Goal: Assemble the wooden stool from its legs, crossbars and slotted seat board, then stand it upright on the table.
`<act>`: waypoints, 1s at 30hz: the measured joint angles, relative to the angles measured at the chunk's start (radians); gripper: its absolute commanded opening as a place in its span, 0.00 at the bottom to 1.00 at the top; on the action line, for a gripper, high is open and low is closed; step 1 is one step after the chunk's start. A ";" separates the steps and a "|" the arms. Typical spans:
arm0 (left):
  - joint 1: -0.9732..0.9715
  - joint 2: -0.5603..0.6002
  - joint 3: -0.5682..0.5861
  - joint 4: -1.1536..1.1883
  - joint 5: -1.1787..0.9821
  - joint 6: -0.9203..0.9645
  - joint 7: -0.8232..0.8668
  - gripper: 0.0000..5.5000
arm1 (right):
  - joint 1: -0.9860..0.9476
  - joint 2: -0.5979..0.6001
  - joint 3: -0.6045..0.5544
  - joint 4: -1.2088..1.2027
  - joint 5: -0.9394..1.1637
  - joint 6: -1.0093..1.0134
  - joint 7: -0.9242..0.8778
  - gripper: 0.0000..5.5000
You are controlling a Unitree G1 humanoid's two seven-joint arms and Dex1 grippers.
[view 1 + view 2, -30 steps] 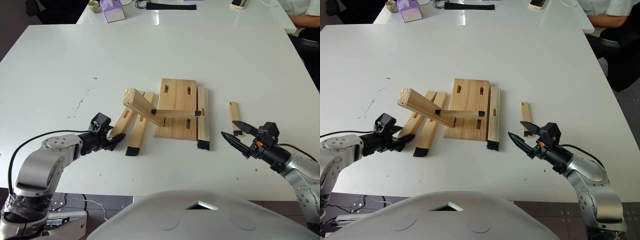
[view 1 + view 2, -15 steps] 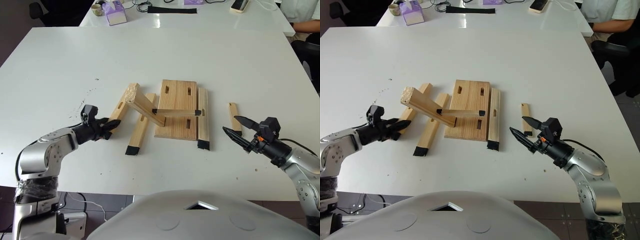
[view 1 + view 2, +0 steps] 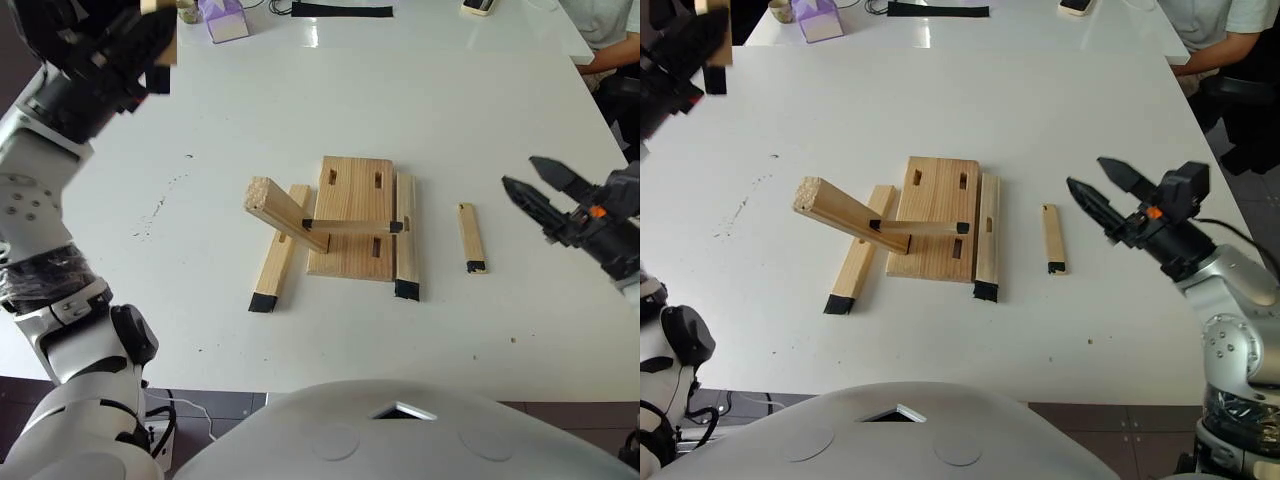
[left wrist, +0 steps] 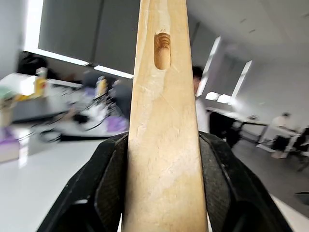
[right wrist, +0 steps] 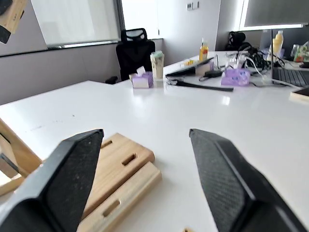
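The slotted seat board point(image 3: 352, 215) lies flat mid-table. A thick leg point(image 3: 283, 212) leans tilted at its left, joined to a crossbar point(image 3: 350, 226) lying across the board. One leg point(image 3: 275, 262) lies flat left of the board and another point(image 3: 404, 235) along its right edge. A short crossbar point(image 3: 468, 238) lies farther right. My left gripper point(image 3: 120, 50) is raised high at the far left, shut on a slotted wooden leg point(image 4: 164, 121) between its fingers point(image 4: 108, 183). My right gripper point(image 3: 545, 200) hovers open, to the right of the short crossbar, its fingers point(image 5: 72, 169) spread wide.
A tissue box point(image 3: 225, 20), a cup point(image 3: 187, 12) and a black strip point(image 3: 340, 11) sit on a second table behind. Bare white tabletop point(image 3: 420, 110) stretches beyond the parts and in front of them.
My left gripper has picked a leg off the table beside the board and lifted it high to the far left. My right gripper has risen and drawn back to the right, still open.
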 measured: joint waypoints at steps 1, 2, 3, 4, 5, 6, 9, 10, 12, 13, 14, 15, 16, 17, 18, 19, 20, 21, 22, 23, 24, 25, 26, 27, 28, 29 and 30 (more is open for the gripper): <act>-0.008 0.008 0.010 -0.039 -0.074 0.026 -0.012 0.37 | -0.026 -0.014 -0.013 -0.011 0.043 0.018 0.000 0.60; -0.011 0.026 0.014 -0.097 -0.177 0.055 -0.026 0.37 | -0.074 -0.037 -0.025 -0.029 0.121 0.046 -0.003 0.60; -0.012 0.037 0.014 -0.128 -0.234 0.072 -0.035 0.37 | -0.105 -0.052 -0.029 -0.041 0.170 0.067 -0.005 0.60; -0.019 0.043 0.011 -0.173 -0.312 0.089 -0.043 0.37 | -0.161 -0.074 -0.032 -0.060 0.247 0.096 -0.011 0.60; -0.023 0.045 0.001 -0.207 -0.361 0.097 -0.044 0.37 | -0.205 -0.095 -0.028 -0.077 0.303 0.118 -0.015 0.60; -0.020 0.046 -0.019 -0.238 -0.392 0.100 -0.046 0.37 | -0.246 -0.111 -0.014 -0.088 0.356 0.141 -0.018 0.60; 0.037 0.040 -0.124 -0.341 -0.412 0.111 -0.082 0.37 | -0.344 -0.139 0.050 -0.127 0.515 0.213 -0.036 0.66; 0.063 0.037 -0.154 -0.369 -0.397 0.111 -0.101 0.37 | -0.364 -0.147 0.072 -0.142 0.550 0.231 -0.038 0.68; 0.109 0.039 -0.195 -0.422 -0.370 0.103 -0.145 0.37 | -0.389 -0.165 0.110 -0.178 0.574 0.250 -0.035 0.73; 0.130 0.041 -0.210 -0.445 -0.349 0.093 -0.170 0.37 | -0.396 -0.167 0.128 -0.197 0.580 0.258 -0.035 0.74; 0.148 0.046 -0.229 -0.460 -0.324 0.082 -0.194 0.37 | -0.408 -0.170 0.150 -0.215 0.581 0.261 -0.037 0.74; 0.160 0.050 -0.237 -0.466 -0.308 0.074 -0.207 0.37 | -0.415 -0.170 0.157 -0.224 0.584 0.261 -0.039 0.74; 0.169 0.055 -0.245 -0.465 -0.284 0.063 -0.221 0.37 | -0.424 -0.171 0.165 -0.230 0.586 0.261 -0.040 0.74; 0.174 0.064 -0.262 -0.463 -0.255 0.049 -0.235 0.37 | -0.432 -0.172 0.172 -0.234 0.588 0.261 -0.042 0.74; 0.175 0.068 -0.272 -0.461 -0.236 0.040 -0.246 0.37 | -0.439 -0.172 0.180 -0.235 0.589 0.261 -0.044 0.74; 0.176 0.069 -0.278 -0.459 -0.224 0.032 -0.254 0.37 | -0.446 -0.172 0.183 -0.236 0.591 0.261 -0.045 0.74; 0.176 0.070 -0.283 -0.455 -0.215 0.023 -0.261 0.37 | -0.451 -0.172 0.184 -0.236 0.593 0.261 -0.046 0.74; 0.177 0.074 -0.291 -0.452 -0.196 0.014 -0.277 0.37 | -0.458 -0.172 0.189 -0.236 0.598 0.261 -0.049 0.74; 0.179 0.078 -0.300 -0.450 -0.184 0.005 -0.286 0.37 | -0.466 -0.172 0.194 -0.236 0.600 0.261 -0.051 0.74; 0.187 0.083 -0.309 -0.451 -0.173 -0.005 -0.307 0.37 | -0.479 -0.171 0.207 -0.237 0.599 0.261 -0.053 0.74; 0.198 0.090 -0.318 -0.453 -0.151 -0.014 -0.327 0.37 | -0.490 -0.171 0.222 -0.239 0.596 0.260 -0.053 0.74; 0.203 0.092 -0.321 -0.453 -0.140 -0.019 -0.334 0.37 | -0.491 -0.170 0.226 -0.240 0.593 0.260 -0.053 0.74; 0.212 0.098 -0.330 -0.454 -0.124 -0.027 -0.352 0.37 | -0.492 -0.169 0.231 -0.243 0.587 0.260 -0.053 0.74; 0.217 0.105 -0.340 -0.454 -0.116 -0.033 -0.362 0.37 | -0.494 -0.169 0.234 -0.245 0.586 0.260 -0.052 0.74; 0.217 0.108 -0.344 -0.455 -0.111 -0.040 -0.367 0.37 | -0.496 -0.169 0.239 -0.248 0.582 0.260 -0.050 0.74; 0.217 0.109 -0.346 -0.455 -0.107 -0.044 -0.370 0.37 | -0.498 -0.169 0.245 -0.249 0.578 0.259 -0.048 0.74; 0.216 0.109 -0.349 -0.455 -0.105 -0.047 -0.371 0.37 | -0.499 -0.168 0.251 -0.250 0.574 0.259 -0.047 0.74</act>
